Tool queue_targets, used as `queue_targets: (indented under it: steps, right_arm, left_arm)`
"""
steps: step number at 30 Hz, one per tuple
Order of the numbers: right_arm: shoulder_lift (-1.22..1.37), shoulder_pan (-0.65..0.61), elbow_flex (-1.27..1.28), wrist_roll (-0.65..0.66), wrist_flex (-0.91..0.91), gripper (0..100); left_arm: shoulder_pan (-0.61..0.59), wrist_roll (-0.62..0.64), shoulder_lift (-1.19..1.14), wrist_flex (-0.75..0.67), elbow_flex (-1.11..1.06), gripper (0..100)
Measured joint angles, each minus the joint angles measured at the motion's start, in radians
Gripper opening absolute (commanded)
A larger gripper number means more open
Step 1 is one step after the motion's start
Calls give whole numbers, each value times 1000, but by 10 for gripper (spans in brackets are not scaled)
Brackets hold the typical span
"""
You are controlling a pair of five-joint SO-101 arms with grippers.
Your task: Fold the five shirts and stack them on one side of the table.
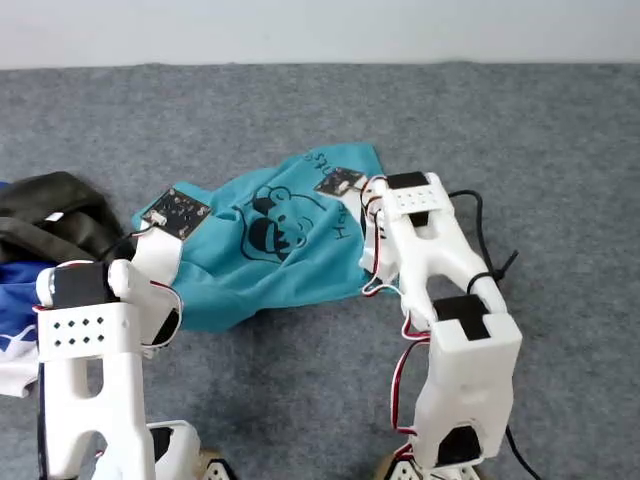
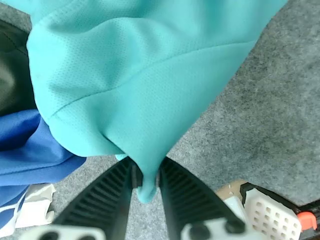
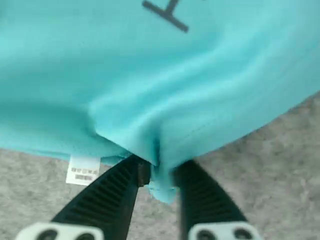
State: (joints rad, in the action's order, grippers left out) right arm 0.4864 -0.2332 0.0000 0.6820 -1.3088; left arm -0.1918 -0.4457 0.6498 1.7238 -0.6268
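Clamps a near-edge fold of the teal shirt (image 2: 150,75) in the left gripper (image 2: 146,172), jaws narrow on cloth. Pinches another near fold in the right gripper (image 3: 159,175), jaws still closing. Leaves the rest rumpled on the grey table (image 1: 560,150). Left of the teal shirt, a blue shirt (image 1: 15,285); beyond, a dark garment (image 1: 50,205).

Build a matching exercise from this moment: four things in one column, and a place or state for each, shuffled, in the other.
Things
1. teal shirt
2. blue shirt
3. dark shirt
4. label

Places or states
A. bunched up, on the far side of the blue one
B. white, at the teal hem
C. pinched by the left gripper and the right gripper
D. lying just on the near side of the dark one

Pairs: 1-C, 2-D, 3-A, 4-B
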Motion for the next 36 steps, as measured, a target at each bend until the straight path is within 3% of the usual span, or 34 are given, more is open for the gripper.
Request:
queue_targets:
  steps: [10, 22, 29, 36]
  right_arm:
    - [-160, 0, -2, 0, -144, 9]
    - [-674, 155, 0, 54, -236, 9]
    - [-945, 169, -107, 55, -201, 9]
    - [-1002, 169, -364, 55, -126, 9]
  left_arm:
    - [0, 0, 0, 3, 18, 13]
    - [0, 104, 0, -2, 436, 14]
    - [0, 109, 0, -106, 663, 14]
    - [0, 71, 3, -285, 836, 14]
